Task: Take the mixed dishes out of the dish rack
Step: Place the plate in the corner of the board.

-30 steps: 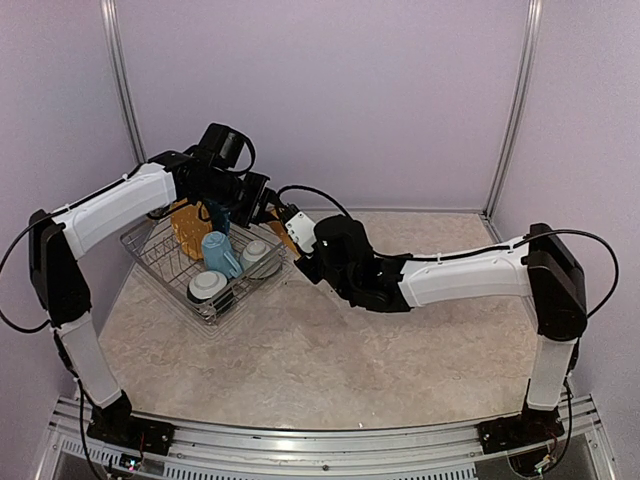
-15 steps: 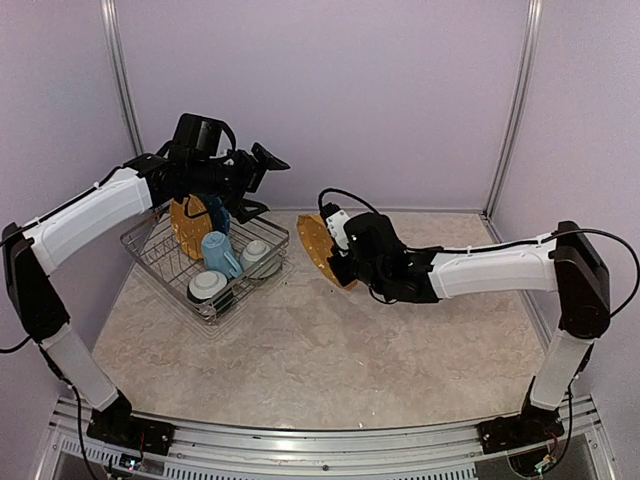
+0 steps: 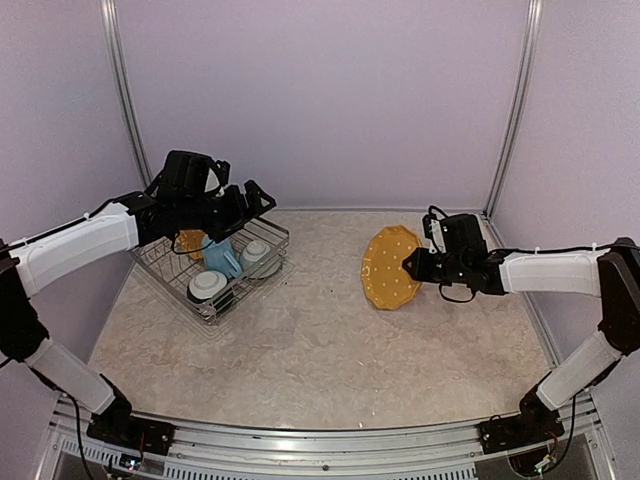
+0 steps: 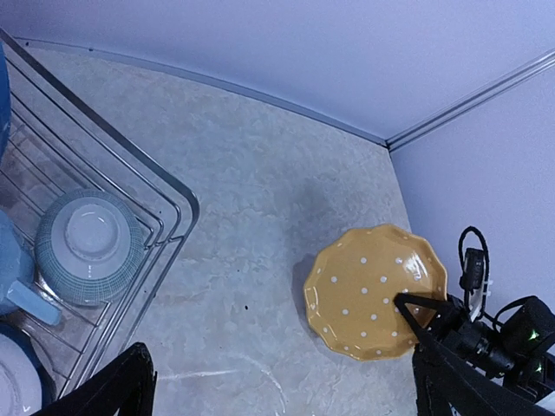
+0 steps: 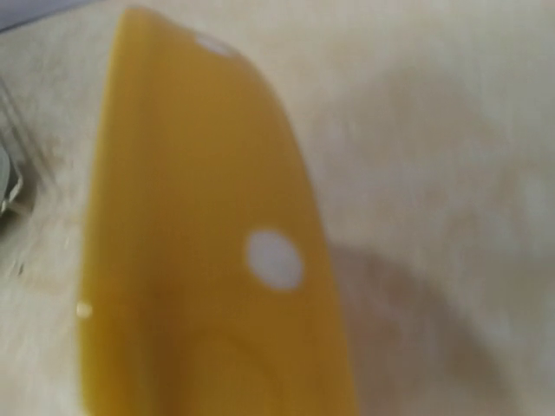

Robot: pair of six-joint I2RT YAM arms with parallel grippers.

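Note:
The dish rack (image 3: 176, 272) is a silver wire basket at the left. It holds an orange dotted plate (image 3: 190, 243), a light blue mug (image 3: 219, 254) and two white bowls (image 3: 258, 256) (image 3: 208, 286). My left gripper (image 3: 250, 210) hovers open over the rack's far corner with nothing in it. My right gripper (image 3: 415, 266) is shut on the right rim of a second orange dotted plate (image 3: 390, 268), held tilted above the table at the right. The left wrist view shows that plate (image 4: 368, 290), a bowl (image 4: 89, 245) and the rack's rim (image 4: 178, 195). The plate (image 5: 199, 286) fills the right wrist view and hides the fingers.
Purple walls close in the back and sides, with metal posts (image 3: 512, 105) at the corners. The marbled table (image 3: 320, 340) stretches between the rack and the held plate. A blue edge (image 4: 3, 104) shows at the rack's far left.
My left gripper let go of the orange plate, opened wide and drew back over the rack. My right arm swung the plate from beside the rack to the right side of the table.

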